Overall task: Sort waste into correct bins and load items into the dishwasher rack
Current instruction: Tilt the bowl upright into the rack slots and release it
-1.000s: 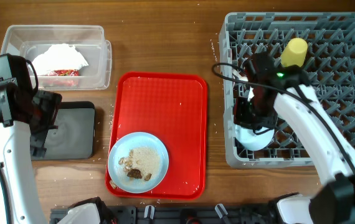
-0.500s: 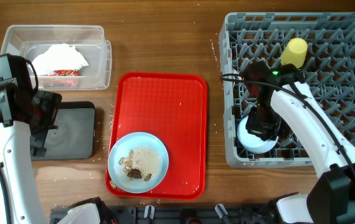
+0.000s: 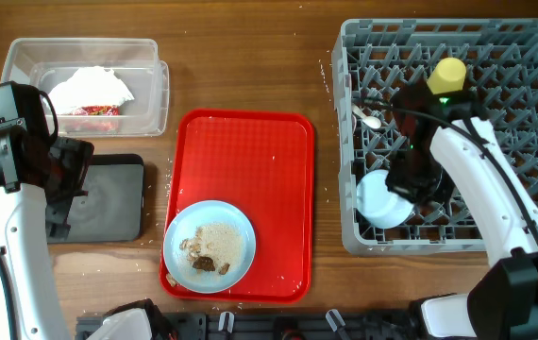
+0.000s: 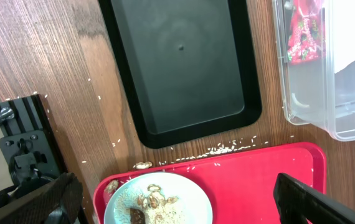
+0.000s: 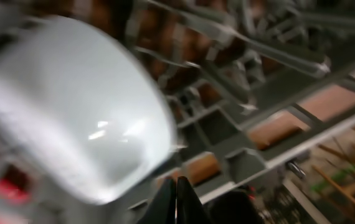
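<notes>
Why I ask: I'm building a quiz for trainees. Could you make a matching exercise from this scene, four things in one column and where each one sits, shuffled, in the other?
Things
1. pale blue plate
2. yellow cup
3. white napkin
4. black tray

Places
A. in the grey rack
B. on the red tray
C. in the clear tub
D. straight on the wooden table

Pairs: 1-B, 2-A, 3-C, 4-D
</notes>
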Controlling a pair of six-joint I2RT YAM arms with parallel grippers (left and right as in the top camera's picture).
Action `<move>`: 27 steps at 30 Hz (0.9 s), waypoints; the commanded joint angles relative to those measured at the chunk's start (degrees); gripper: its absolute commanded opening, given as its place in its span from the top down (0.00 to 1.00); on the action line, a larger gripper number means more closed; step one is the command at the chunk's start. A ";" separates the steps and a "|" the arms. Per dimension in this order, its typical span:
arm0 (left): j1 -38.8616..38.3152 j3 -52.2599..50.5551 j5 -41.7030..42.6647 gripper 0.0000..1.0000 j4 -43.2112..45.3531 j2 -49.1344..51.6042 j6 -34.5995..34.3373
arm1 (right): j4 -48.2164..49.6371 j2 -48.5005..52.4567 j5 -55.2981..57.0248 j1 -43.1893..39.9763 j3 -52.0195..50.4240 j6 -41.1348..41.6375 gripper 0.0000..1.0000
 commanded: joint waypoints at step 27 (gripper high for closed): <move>0.22 -0.17 -0.96 0.00 -0.07 -0.31 -0.94 | 10.27 0.20 -9.62 0.81 -3.48 -4.83 0.96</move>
